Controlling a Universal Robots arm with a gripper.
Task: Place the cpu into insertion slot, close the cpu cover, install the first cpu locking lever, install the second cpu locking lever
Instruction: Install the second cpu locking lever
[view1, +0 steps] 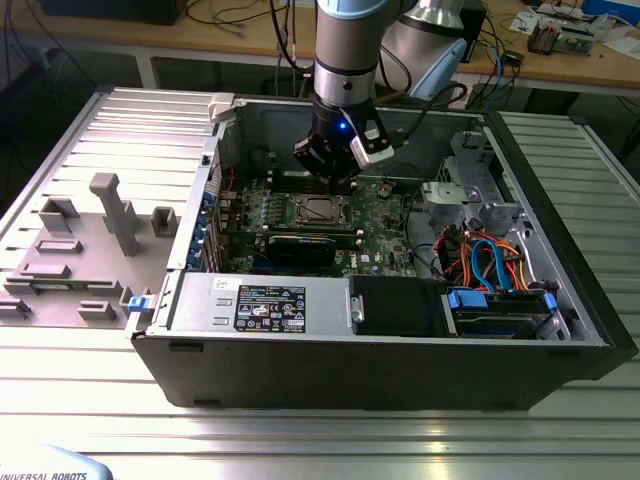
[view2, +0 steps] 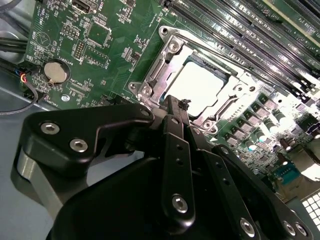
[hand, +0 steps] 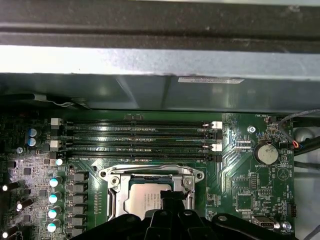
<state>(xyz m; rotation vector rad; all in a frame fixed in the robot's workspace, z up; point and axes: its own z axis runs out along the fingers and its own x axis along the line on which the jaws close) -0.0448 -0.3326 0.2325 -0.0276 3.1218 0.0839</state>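
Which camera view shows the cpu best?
The second wrist view: the cpu lies bright and mostly visible inside the cpu cover. The first wrist view shows it partly hidden behind the gripper; the exterior view shows it small.

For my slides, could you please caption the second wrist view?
Gripper poised at the socket edge, with the cpu seated inside the cpu cover on the green motherboard.

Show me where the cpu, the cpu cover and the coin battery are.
cpu (view2: 202, 91), second wrist view, middle of its metal top.
cpu cover (view2: 159, 70), second wrist view, frame's side bar.
coin battery (hand: 265, 154), first wrist view, its face.
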